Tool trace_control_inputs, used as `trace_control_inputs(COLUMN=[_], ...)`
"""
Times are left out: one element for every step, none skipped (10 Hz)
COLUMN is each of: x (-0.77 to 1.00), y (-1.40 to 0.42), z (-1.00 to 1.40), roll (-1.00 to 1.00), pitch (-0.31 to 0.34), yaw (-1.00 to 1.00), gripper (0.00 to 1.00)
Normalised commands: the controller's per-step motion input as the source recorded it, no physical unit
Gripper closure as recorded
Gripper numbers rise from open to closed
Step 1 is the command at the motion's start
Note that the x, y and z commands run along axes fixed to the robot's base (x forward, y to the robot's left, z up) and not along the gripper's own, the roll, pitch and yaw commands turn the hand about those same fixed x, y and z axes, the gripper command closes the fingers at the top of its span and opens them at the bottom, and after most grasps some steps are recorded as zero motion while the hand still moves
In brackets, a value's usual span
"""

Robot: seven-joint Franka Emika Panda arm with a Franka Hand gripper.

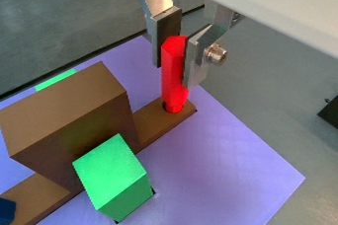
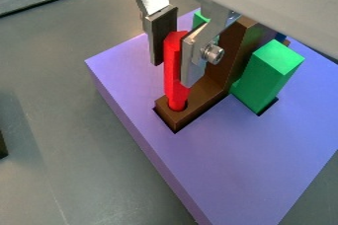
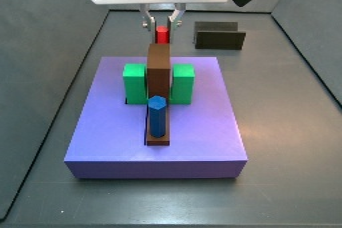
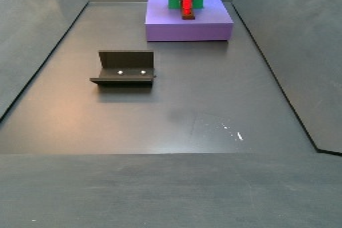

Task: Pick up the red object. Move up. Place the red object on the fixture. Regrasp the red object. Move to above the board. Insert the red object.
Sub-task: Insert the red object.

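Observation:
The red object [image 1: 173, 76] stands upright with its lower end in a hole of the brown strip on the purple board [image 1: 244, 165]; it also shows in the other wrist view [image 2: 175, 71] and in a side view [image 3: 162, 34]. My gripper [image 1: 179, 43] is right above the board's far edge, with its fingers on either side of the peg's top. The jaws look closed on the peg in a side view. The fixture [image 3: 219, 37] sits off the board, dark and box-like, and shows in the other side view [image 4: 124, 68] too.
On the board [image 3: 201, 132] stand a tall brown block [image 3: 159, 67], two green blocks [image 3: 135, 82] [image 3: 183, 82] and a blue peg [image 3: 156, 115] at the near end of the brown strip. Dark walls ring the grey floor [image 4: 174, 122].

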Motion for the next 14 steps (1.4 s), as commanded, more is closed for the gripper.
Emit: trace_control_inputs(x=[0.07,0.00,0.00,0.00,0.00,-0.12,0.00,0.00,0.00,0.00,0.00,0.03,0.19,0.27], y=[0.02,0.00,-0.05,0.00,0.11,0.15,0.00,-0.01,-0.19,-0.29,-0.23,-0.18,-0.07,0.00], z=[0.00,0.00,0.00,-0.01,-0.01,0.00,0.25,0.32,0.03,0.00,-0.05,-0.09,-0.20,-0.25], roll=[0.23,0.18,0.14,0.00,0.00,0.15,0.38,0.41,0.28,0.17,0.06,0.00,0.02,0.02], pitch=[0.071,0.063,0.027,0.000,0.000,-0.021,0.000,0.000,0.000,-0.010,-0.010,0.000,0.000,0.004], yaw=[0.00,0.00,0.00,0.01,0.13,0.43,0.35,0.31,0.20,0.12,0.08,0.00,0.00,0.00], gripper=[1.00,1.00,1.00,1.00,1.00,1.00,1.00,1.00,1.00,1.00,1.00,1.00,1.00,1.00])
